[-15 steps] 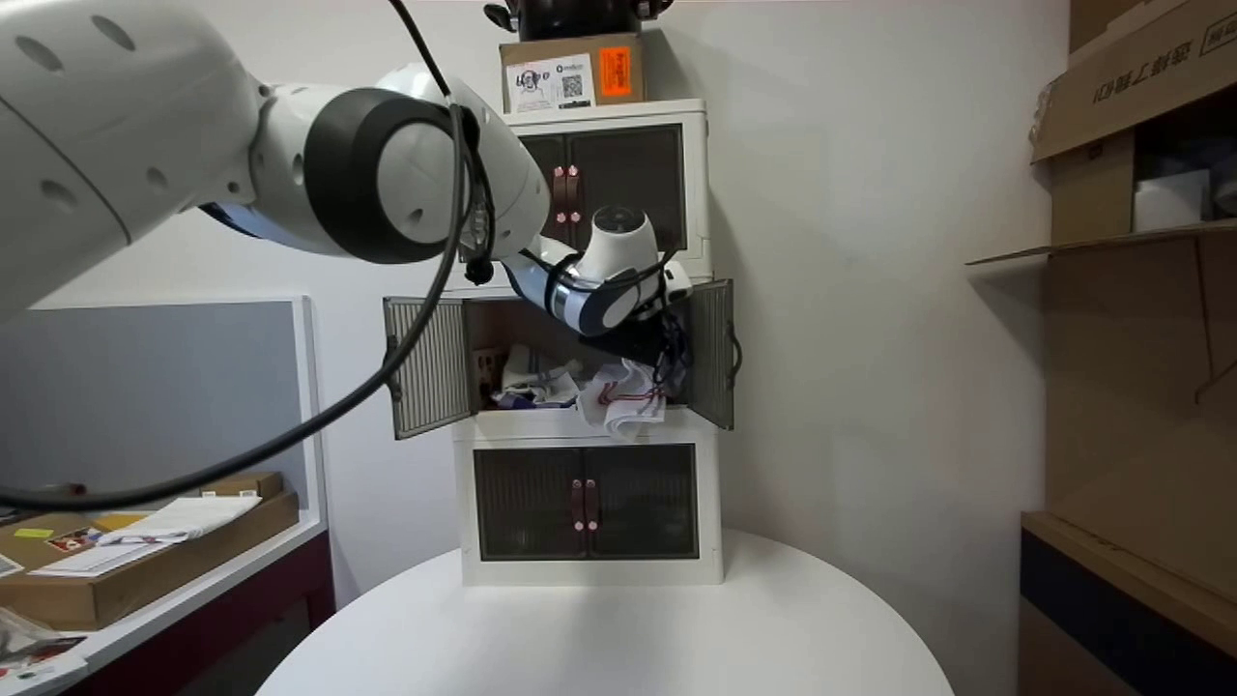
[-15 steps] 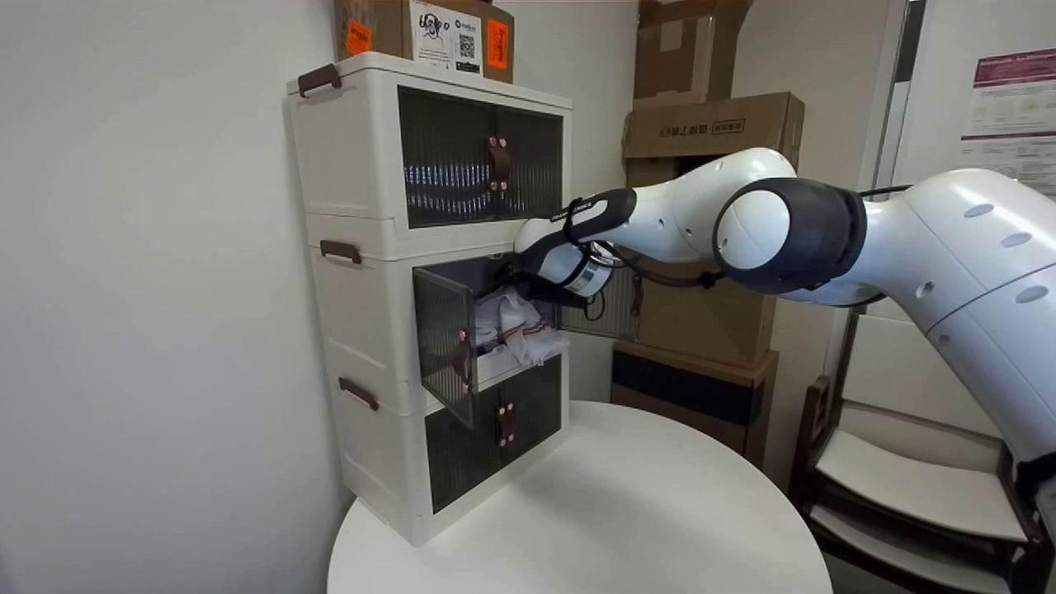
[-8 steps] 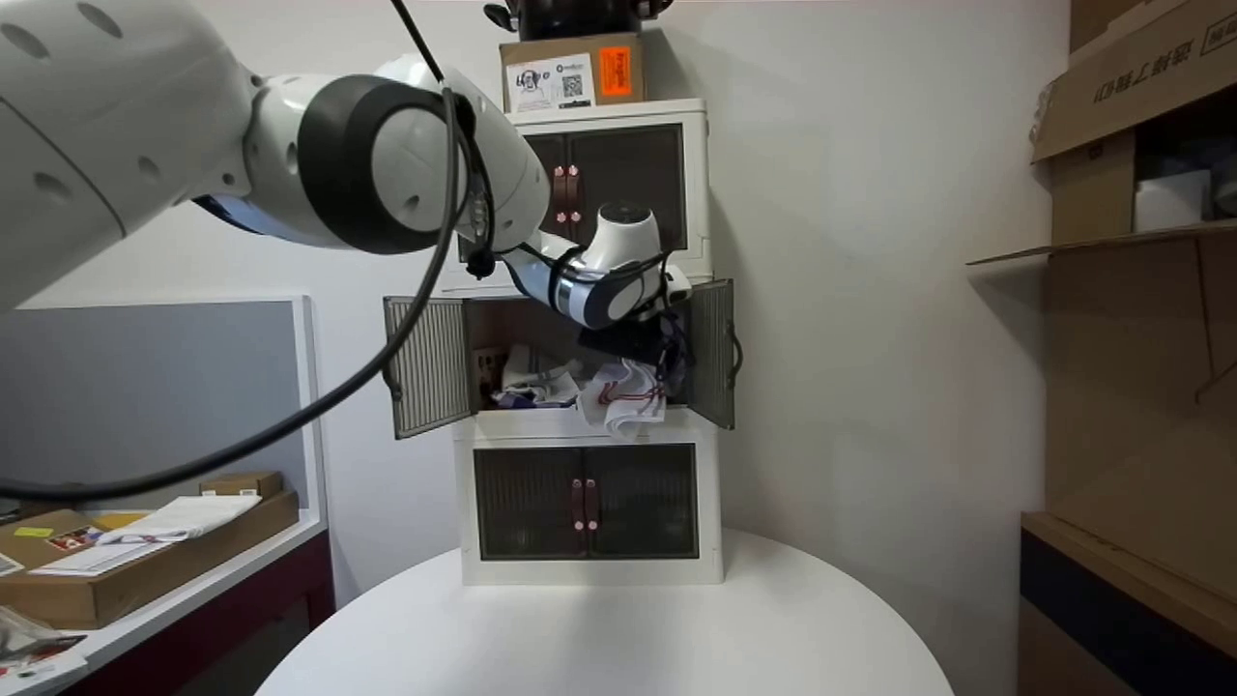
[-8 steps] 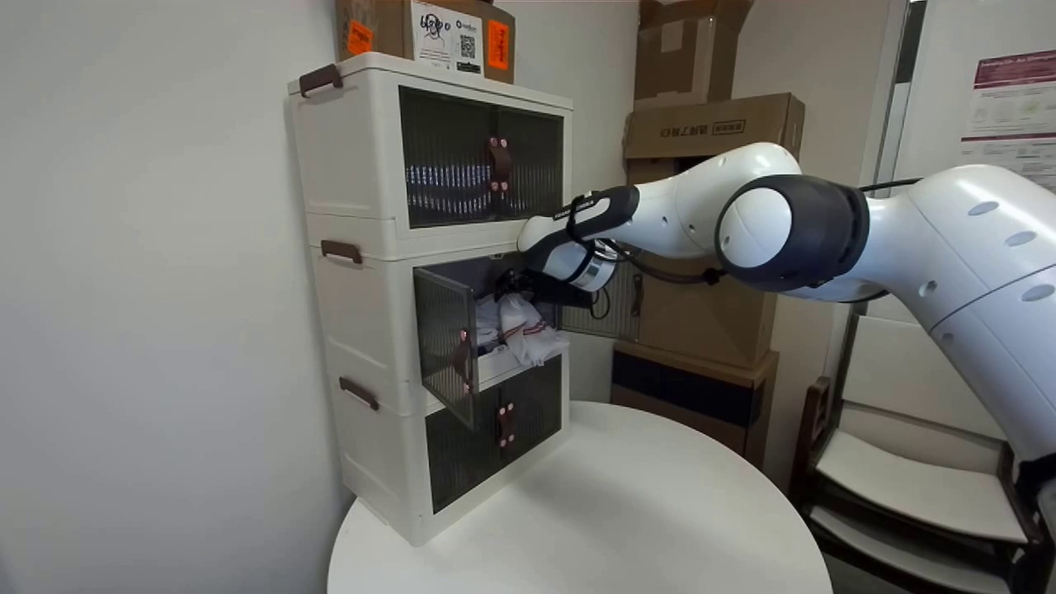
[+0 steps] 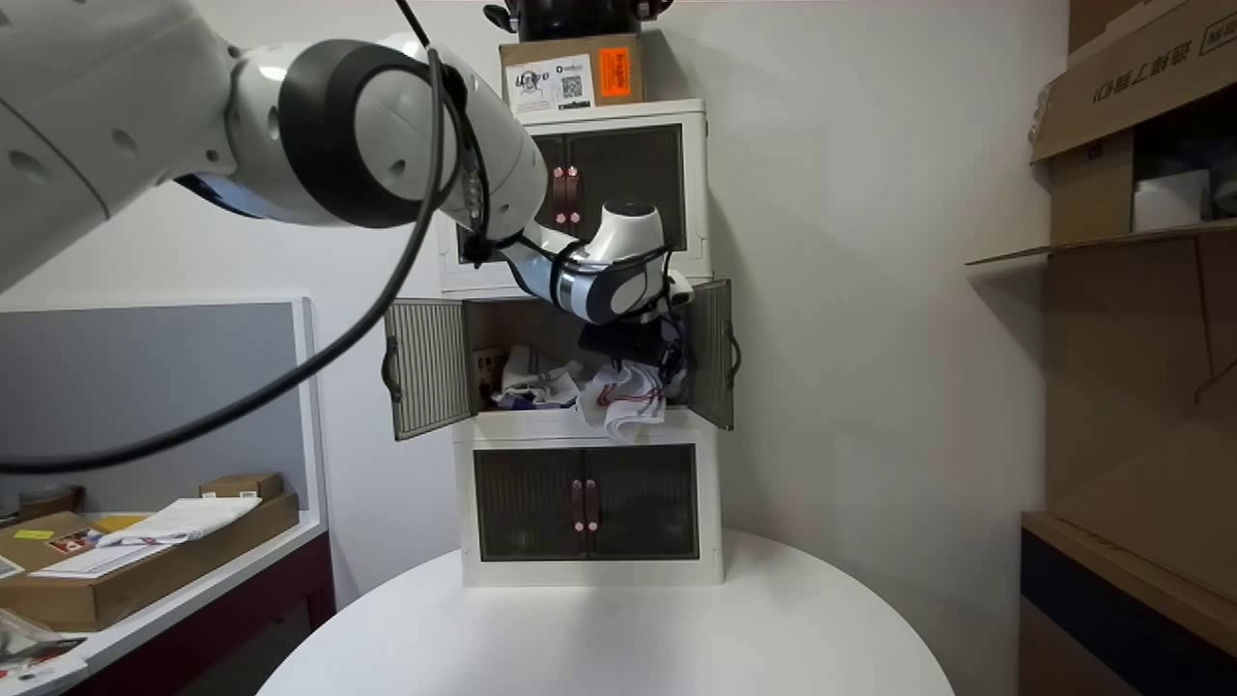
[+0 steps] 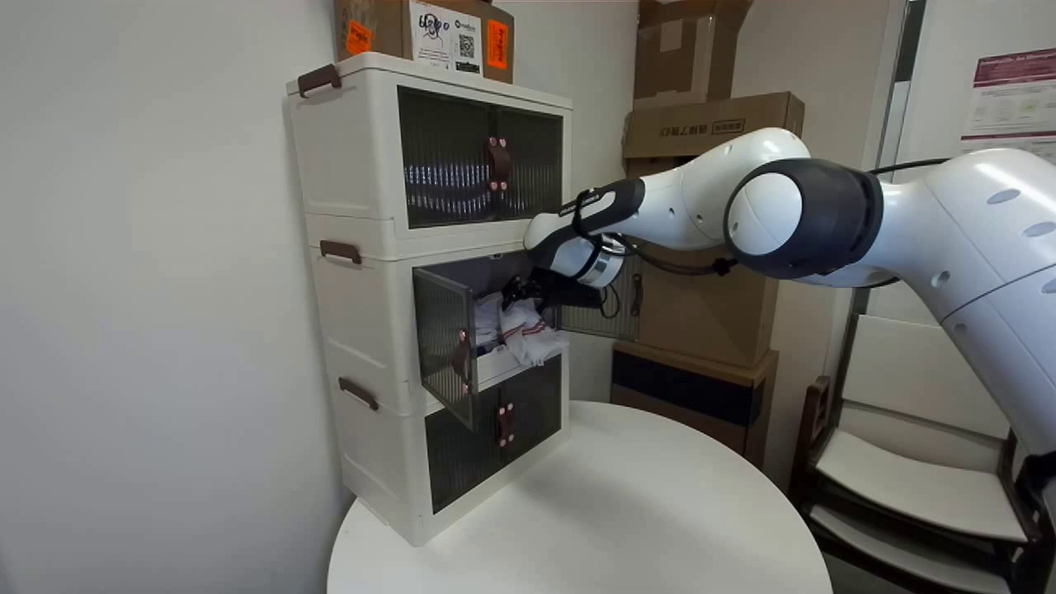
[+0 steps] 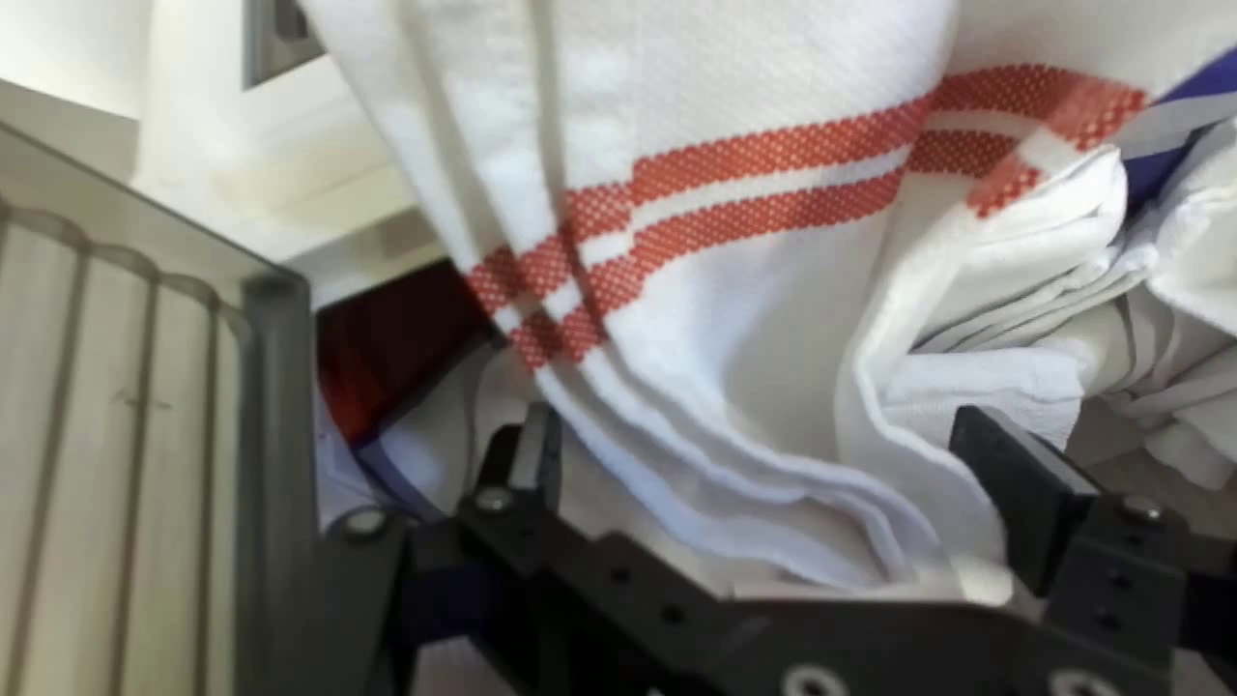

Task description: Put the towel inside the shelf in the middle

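Observation:
The white towel with red stripes [image 5: 626, 396] lies in the open middle shelf [image 6: 500, 363], and its front end hangs over the shelf's front edge. In the wrist view the towel [image 7: 754, 184] fills the middle, its folded layers running down between the fingers. My gripper [image 7: 759, 420] is open, with its fingers [image 7: 1024, 493] wide apart on either side of the towel's folds. In an exterior view the gripper [image 6: 528, 290] is at the shelf's opening, just above the towel. Whether the fingers touch the cloth is hard to tell.
Both middle doors stand open; the near door [image 6: 445, 346] and a ribbed door [image 7: 116, 406] flank the opening. Other white cloths [image 5: 541, 377] lie inside the shelf. Closed compartments are above and below. A round white table [image 6: 627, 503] carries the cabinet. Cardboard boxes [image 6: 701, 313] stand behind.
The arm has moved a little, so the gripper has come slightly down and sideways at the shelf's opening. The towel has stayed in place, hanging over the edge.

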Tool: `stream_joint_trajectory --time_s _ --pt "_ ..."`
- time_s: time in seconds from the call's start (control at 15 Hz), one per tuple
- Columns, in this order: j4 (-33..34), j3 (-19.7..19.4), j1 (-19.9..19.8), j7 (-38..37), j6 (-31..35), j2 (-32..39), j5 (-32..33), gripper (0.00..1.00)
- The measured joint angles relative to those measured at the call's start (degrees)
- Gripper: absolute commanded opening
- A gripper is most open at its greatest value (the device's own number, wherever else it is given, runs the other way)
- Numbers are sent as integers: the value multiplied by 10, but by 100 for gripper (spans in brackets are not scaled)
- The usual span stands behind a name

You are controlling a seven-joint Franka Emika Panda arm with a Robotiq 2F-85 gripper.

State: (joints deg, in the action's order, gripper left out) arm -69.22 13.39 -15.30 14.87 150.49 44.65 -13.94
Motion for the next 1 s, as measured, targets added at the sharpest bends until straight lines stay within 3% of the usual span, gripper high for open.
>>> stream_joint_trajectory --time_s 0.47,0.87,0.93,1.0 --pt "-87 -21 -9 33 -56 -85 0 100" --pt "-150 -36 3 46 -37 -95 1 100" --pt "-159 -35 5 47 -26 -93 0 92" --pt "-166 -32 8 47 -13 -90 0 72"
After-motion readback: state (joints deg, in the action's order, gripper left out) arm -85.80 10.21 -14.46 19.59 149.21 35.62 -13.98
